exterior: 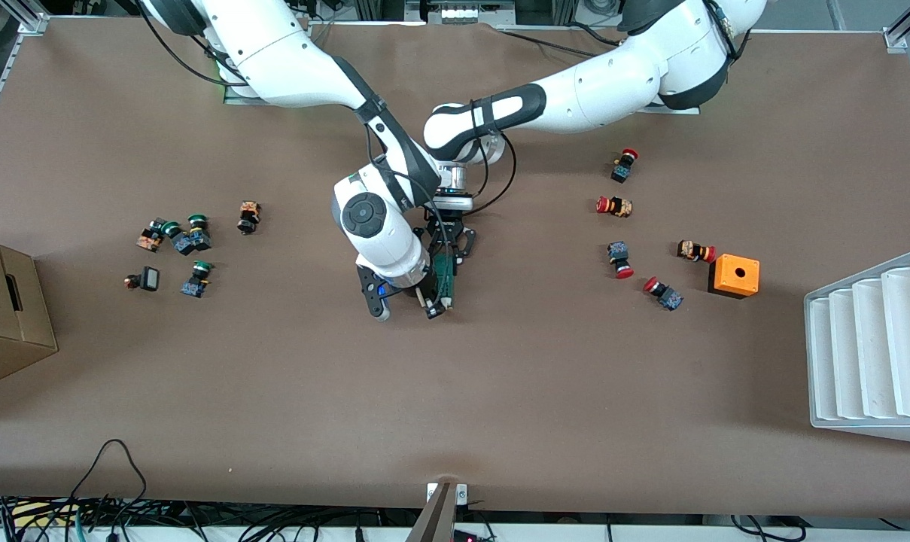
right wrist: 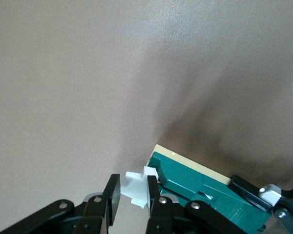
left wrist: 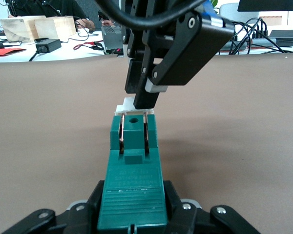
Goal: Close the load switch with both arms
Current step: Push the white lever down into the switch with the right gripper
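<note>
The load switch [exterior: 445, 277] is a dark-green block with a white tab [exterior: 447, 302] at the end nearer the front camera. It is in the middle of the table. My left gripper [exterior: 447, 256] is shut on the switch's body, which fills the gap between the jaws in the left wrist view [left wrist: 133, 192]. My right gripper [exterior: 433, 305] is at the tab end. In the right wrist view [right wrist: 133, 195] its two fingers stand on either side of the white tab [right wrist: 136, 187], closed on it. The green body [right wrist: 200, 187] runs off to one side.
Several green-capped push buttons [exterior: 187, 239] lie toward the right arm's end, beside a cardboard box [exterior: 3, 316]. Several red-capped buttons [exterior: 615, 206], an orange box with a hole [exterior: 734, 275] and a white ribbed rack [exterior: 872, 350] lie toward the left arm's end.
</note>
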Robot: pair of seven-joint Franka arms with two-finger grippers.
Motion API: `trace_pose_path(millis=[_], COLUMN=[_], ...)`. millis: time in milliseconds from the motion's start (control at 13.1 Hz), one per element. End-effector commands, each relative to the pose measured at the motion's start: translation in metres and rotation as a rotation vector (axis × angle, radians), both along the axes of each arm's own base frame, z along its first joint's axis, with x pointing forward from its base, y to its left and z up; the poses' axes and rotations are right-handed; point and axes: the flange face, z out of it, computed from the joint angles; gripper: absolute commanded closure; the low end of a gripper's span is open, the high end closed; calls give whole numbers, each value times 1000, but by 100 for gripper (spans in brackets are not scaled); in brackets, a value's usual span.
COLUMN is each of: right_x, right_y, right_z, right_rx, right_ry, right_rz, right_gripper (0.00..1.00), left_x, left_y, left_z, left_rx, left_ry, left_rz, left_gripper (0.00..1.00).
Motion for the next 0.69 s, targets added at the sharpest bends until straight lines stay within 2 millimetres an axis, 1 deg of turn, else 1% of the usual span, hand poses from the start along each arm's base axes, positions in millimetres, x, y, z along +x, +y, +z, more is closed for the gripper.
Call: trace_pose_path(millis=[0, 306, 382, 535, 611], right_x=[4, 4, 3, 4, 5], right_y=[0, -2, -1, -1, -1], right_z=[-12, -21, -22, -20, -15], right_rx=[-4, -13, -13, -11, -7], right_ry=[-1, 6, 8, 6, 0], right_rz=[16, 20, 22, 19, 15], right_gripper=[69, 69, 69, 69, 69], left_x=[0, 0, 3, 3, 3], left_y=[4, 5, 8, 8, 8], left_z=[-28, -30, -33, -33, -34], left_rx=[-2, 0, 8, 8, 9], left_ry=[28, 29, 25, 15, 16], left_rz=[-4, -3, -1, -11, -11], left_gripper=[96, 96, 96, 96, 96])
